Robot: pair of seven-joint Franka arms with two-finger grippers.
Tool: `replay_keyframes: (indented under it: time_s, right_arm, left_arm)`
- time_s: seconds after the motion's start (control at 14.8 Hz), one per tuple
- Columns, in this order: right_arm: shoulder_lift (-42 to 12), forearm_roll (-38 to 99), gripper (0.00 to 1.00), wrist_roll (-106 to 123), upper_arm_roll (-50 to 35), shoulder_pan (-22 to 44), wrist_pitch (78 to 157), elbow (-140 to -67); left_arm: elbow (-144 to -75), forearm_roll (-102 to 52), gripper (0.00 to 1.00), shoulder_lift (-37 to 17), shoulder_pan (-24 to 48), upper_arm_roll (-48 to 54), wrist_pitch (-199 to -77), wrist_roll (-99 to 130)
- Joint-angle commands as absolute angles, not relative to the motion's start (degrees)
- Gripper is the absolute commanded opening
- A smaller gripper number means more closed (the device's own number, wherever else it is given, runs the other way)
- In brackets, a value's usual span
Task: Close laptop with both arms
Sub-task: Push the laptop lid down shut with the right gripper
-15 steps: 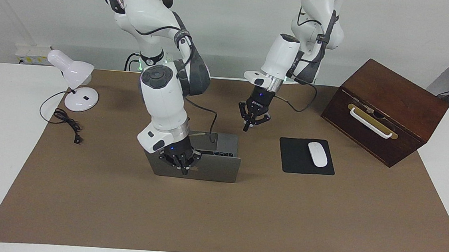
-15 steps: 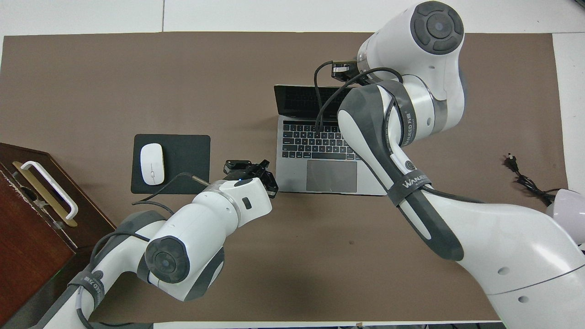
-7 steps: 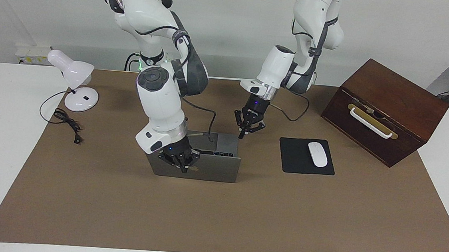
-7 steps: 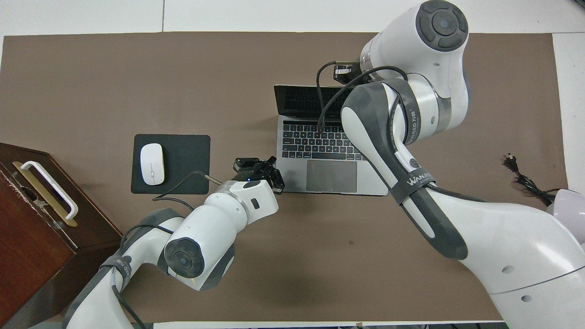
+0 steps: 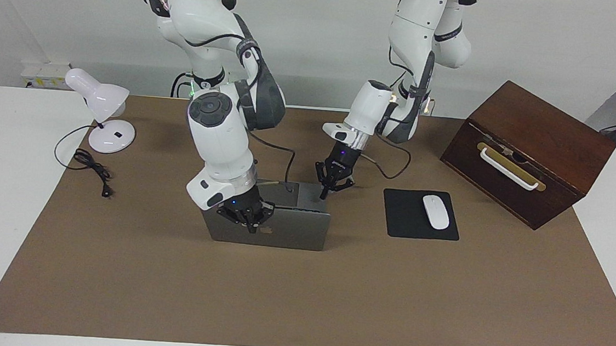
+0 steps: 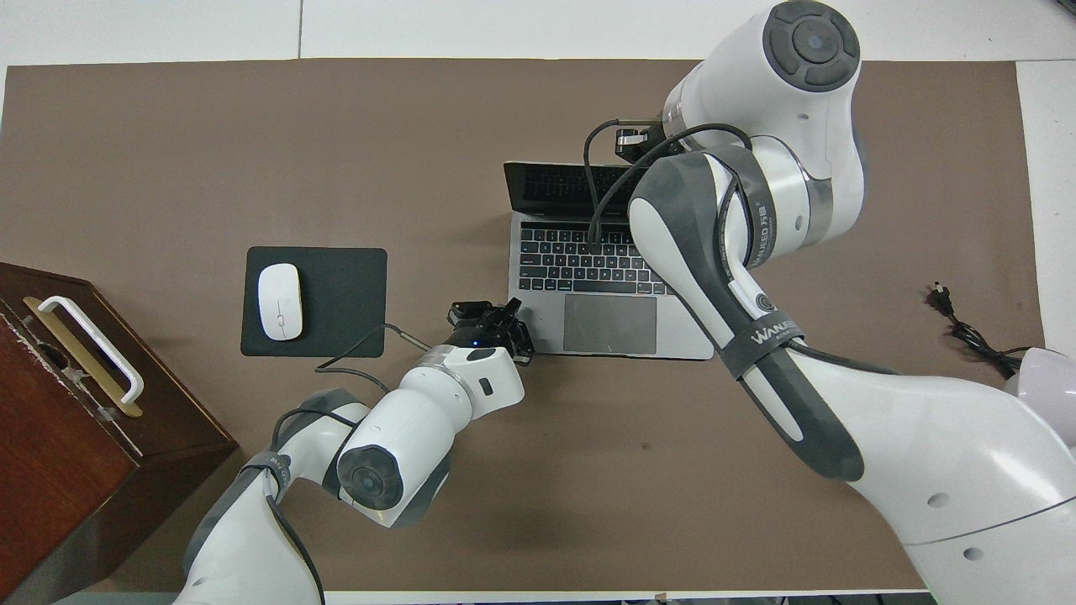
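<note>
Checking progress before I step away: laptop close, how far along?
Done: both arms are at the laptop. In hand: the right gripper, shut, is against the back of the lid near the logo; the left gripper, shut, is at the base's corner nearest the robots, toward the mouse pad. Contact there is unclear. Left: the lid is partway up, keyboard showing, so most of the closing remains.

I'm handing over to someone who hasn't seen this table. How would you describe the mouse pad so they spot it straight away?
Start at the brown wooden box with the white handle, at the left arm's end of the table. Between it and the half-open laptop lies the mouse pad, flat on the brown mat. It is the only black square there, and a white mouse rests on it.
</note>
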State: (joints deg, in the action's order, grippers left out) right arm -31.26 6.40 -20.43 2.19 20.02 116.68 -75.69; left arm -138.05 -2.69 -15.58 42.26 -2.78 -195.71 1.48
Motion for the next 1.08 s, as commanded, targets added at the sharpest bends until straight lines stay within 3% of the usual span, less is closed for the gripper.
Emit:
replay_keyframes:
  time_s: [0.0,1.01]
  right_arm:
    - [-28.9,7.7,0.0,-20.6,1.8,19.2,116.4,-79.2]
    - [-25.5,14.7,0.0,-19.6,1.8,17.7,115.7,-86.8]
  left_arm:
    - [-140.8,-3.2,0.0,-15.5,43.4,-3.8,-199.3,0.6]
    - [-142.7,-3.2,0.0,-16.9,46.0,-4.0,-199.8,-0.9]
